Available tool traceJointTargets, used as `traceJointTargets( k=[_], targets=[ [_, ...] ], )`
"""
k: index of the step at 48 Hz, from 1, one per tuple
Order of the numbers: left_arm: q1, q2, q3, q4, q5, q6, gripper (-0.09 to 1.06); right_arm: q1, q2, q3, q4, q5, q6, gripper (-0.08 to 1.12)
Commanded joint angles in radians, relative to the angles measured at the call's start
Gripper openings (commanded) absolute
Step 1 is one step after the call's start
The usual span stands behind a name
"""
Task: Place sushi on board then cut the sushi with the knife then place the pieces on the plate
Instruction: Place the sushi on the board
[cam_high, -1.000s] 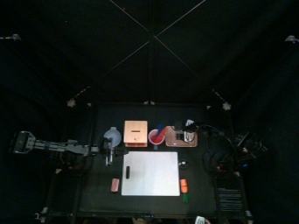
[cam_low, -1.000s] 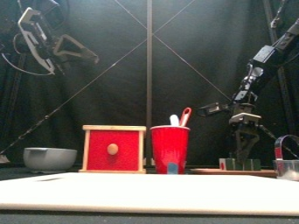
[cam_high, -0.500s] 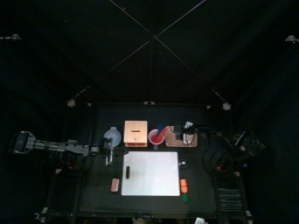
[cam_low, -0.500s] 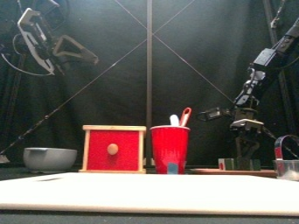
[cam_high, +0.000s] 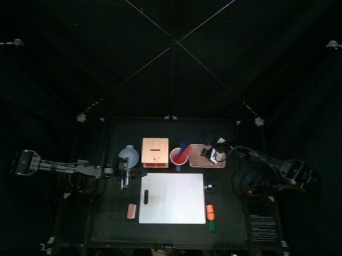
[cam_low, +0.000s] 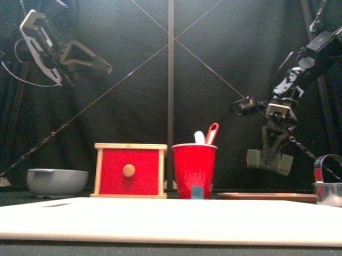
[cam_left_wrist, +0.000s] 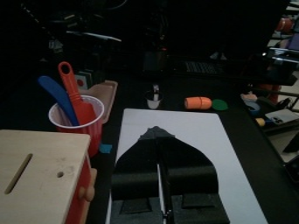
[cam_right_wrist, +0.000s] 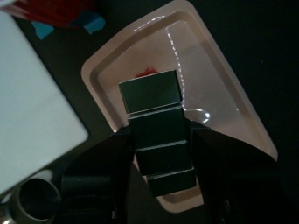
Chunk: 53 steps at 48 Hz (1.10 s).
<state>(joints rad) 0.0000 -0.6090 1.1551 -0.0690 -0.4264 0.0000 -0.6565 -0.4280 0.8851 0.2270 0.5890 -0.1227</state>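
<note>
**Q:** Dark green sushi roll (cam_low: 266, 161), location?

**A:** Held in the right gripper (cam_low: 275, 150), jaws clamped on its sides. The roll hung clear above the pink tray (cam_low: 267, 196), toward the table's back right. The right wrist view showed its blocks in one row, tray behind them.

**Q:** White cutting board (cam_high: 174, 198)?

**A:** Lay at the table's middle, near the front edge. The red cup (cam_low: 195, 170), with the blue knife (cam_left_wrist: 52, 92) and red knife (cam_left_wrist: 68, 80) in it, stood behind the board, between the wooden box (cam_low: 131, 170) and the tray.

**Q:** Left gripper (cam_left_wrist: 160, 138)?

**A:** Hovered beside the board's left edge, jaws pressed together. The blue-grey bowl (cam_low: 56, 180) sat left of the box. The metal cutter (cam_low: 330, 193) was toward the table's right edge.
</note>
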Motion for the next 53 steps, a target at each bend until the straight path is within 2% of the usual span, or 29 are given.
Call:
traceJointTargets(
  k=[1, 21, 35, 44, 53],
  targets=[
    [0.0, 0.002, -0.011, -0.002, -0.006, 0.0, -0.02, 0.095, -0.064, -0.008, -0.08, 0.002, 0.178, 0.58],
    [0.002, 0.002, -0.011, -0.002, -0.003, 0.003, -0.02, 0.495, -0.071, -0.031, -0.396, 0.0, 1.022, 0.58],
    [0.002, 0.0, -0.011, -0.002, -0.002, 0.002, -0.02, 0.729, 0.051, -0.106, -0.663, 0.02, 1.565, 0.59],
    [0.002, 0.0, -0.009, -0.002, 0.0, 0.003, -0.02, 0.813, 0.169, -0.183, -0.742, 0.075, 1.807, 0.59],
    [0.002, 0.0, -0.008, 0.0, 0.002, 0.003, -0.02, 0.879, 0.276, -0.278, -0.758, 0.11, 2.006, 0.58]
  ],
)
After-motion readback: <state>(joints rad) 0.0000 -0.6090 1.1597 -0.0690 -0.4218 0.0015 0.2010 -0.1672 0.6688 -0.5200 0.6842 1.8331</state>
